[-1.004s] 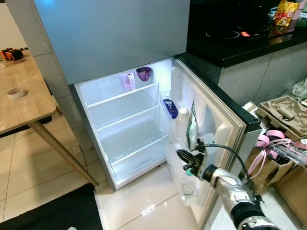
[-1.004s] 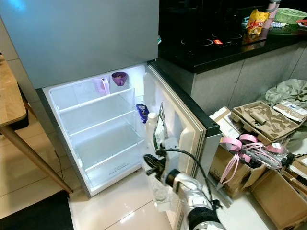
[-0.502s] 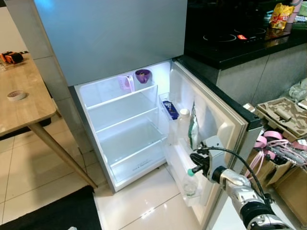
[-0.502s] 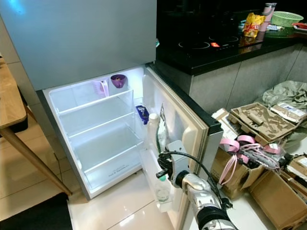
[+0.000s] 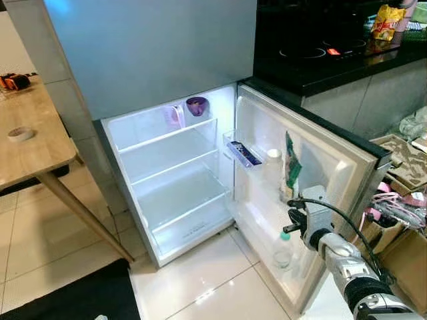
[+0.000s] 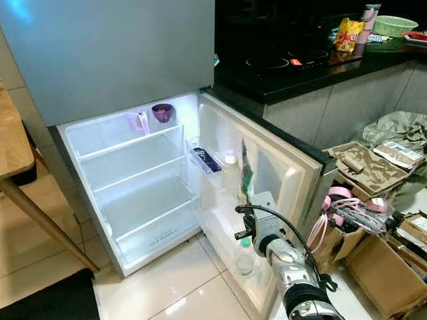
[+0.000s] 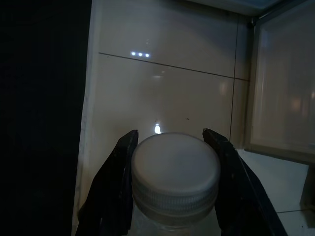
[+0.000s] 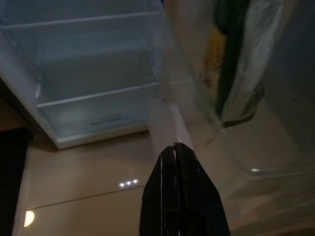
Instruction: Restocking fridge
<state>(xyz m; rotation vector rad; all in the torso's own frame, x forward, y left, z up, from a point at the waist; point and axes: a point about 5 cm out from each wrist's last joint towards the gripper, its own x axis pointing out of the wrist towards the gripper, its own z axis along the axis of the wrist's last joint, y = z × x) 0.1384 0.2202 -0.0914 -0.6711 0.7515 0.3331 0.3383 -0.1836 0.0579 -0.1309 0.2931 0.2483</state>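
Since the earlier frames, the fridge door (image 5: 313,173) is swung wider, and the right pincer (image 5: 294,219) is seen further right with it. Its fingers (image 8: 178,196) are pressed together with nothing between them, the tips just beside the door's inner lining. A small bottle (image 5: 283,252) stands in the door's lowest rack, just below that pincer; a green packet (image 5: 291,175) and a white bottle (image 5: 272,167) are seen above it. The left pincer (image 7: 174,147) is clamped narrowly around a white-capped bottle (image 7: 175,172) over the tiled floor (image 7: 167,93).
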